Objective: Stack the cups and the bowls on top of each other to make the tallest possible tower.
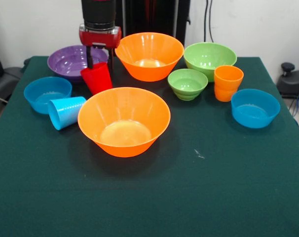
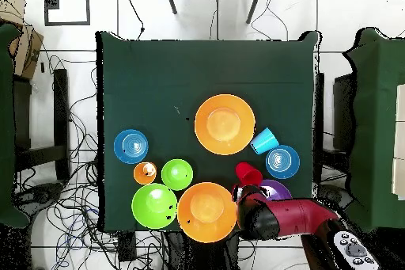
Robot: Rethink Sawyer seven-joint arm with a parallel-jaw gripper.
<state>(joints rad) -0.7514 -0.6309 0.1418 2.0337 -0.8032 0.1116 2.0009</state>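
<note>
Red cup (image 1: pixel 96 77), tilted, pinched by its rim in the gripper (image 1: pixel 99 58), hanging just below the fingers between the purple bowl (image 1: pixel 70 60) and the nearer large orange bowl (image 1: pixel 124 120). Risk: a one-sided rim grip may let it swing or slip during transfer.

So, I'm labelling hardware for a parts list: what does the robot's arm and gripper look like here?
In the front view the arm ends in a black, ribbed cylindrical segment above a glossy red block. The gripper below has thin, dark, straight fingers. From overhead the arm is a rounded, dark red casing with black joints. No markings or loose cables are visible on it.
</note>
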